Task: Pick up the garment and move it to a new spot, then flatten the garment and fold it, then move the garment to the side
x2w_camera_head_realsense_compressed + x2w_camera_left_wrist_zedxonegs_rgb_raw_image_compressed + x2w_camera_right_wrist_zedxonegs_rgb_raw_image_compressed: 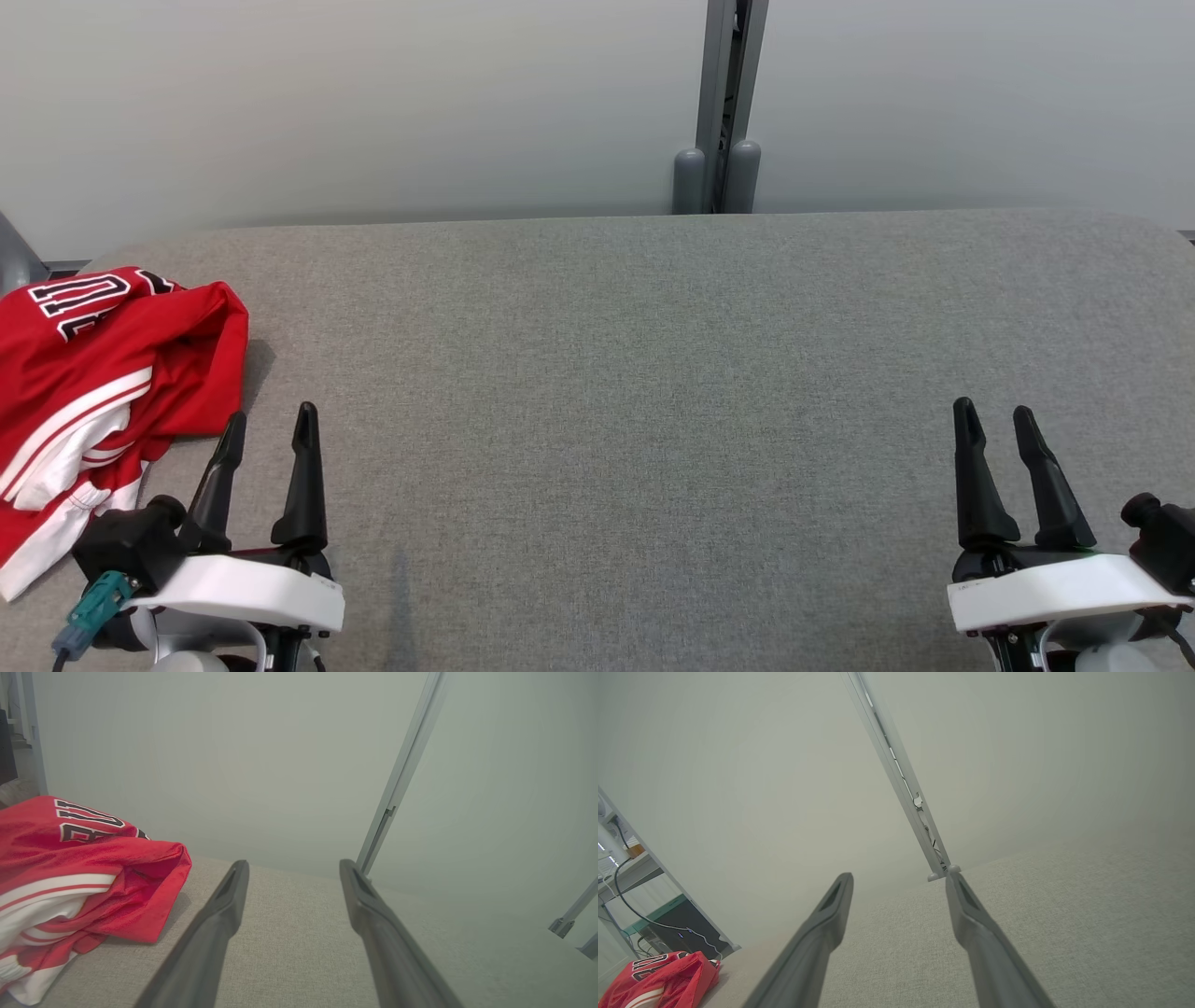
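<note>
Red jersey (103,373) sits bunched just left of the left pincer (269,417).
Left pincer and right pincer (992,411) spread, empty; jersey's length runs far-to-near, lettering at the far end.

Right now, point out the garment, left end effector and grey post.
garment (103,373), head view: red fabric at the crumpled jersey's middle.
left end effector (269,415), head view: midway between its open fingertips.
grey post (714,93), head view: its upright shaft.
</note>
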### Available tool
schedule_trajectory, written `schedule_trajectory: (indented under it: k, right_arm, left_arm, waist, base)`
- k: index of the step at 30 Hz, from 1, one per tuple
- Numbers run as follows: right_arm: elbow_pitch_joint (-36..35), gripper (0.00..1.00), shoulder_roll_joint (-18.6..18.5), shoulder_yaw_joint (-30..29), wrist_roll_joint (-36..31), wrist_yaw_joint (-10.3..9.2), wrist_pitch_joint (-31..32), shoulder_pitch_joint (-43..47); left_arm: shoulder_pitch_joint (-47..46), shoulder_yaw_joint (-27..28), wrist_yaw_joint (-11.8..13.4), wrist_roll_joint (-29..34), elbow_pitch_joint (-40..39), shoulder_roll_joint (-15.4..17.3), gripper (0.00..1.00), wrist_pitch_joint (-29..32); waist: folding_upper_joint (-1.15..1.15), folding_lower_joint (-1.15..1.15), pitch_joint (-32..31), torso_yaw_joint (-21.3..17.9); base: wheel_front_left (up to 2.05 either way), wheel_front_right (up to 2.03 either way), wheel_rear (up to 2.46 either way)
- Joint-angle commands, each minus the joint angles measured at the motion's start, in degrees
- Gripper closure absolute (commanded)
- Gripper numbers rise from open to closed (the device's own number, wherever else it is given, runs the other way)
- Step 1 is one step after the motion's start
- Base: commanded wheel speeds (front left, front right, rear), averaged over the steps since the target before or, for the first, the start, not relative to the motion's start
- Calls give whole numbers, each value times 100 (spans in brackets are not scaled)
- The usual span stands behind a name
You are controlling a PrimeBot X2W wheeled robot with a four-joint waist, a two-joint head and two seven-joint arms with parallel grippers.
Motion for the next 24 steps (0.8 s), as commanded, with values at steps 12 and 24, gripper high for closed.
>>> schedule_trajectory:
  k: [12, 24]
  right_arm:
    - [-39, 0, -54, -45, -821, 29, -105, -43]
    - [-67, 0, -65, -87, -1238, 32, -161, -105]
  left_arm:
    - [-8, -133, 113, 647, 176, 38, 0, -281]
    - [40, -256, 195, 1017, 202, 45, 0, -469]
  waist:
    - [0, 0, -6, 2]
    - [0, 0, 6, 26]
  base:
    - [0, 0, 0]
    - [0, 0, 0]
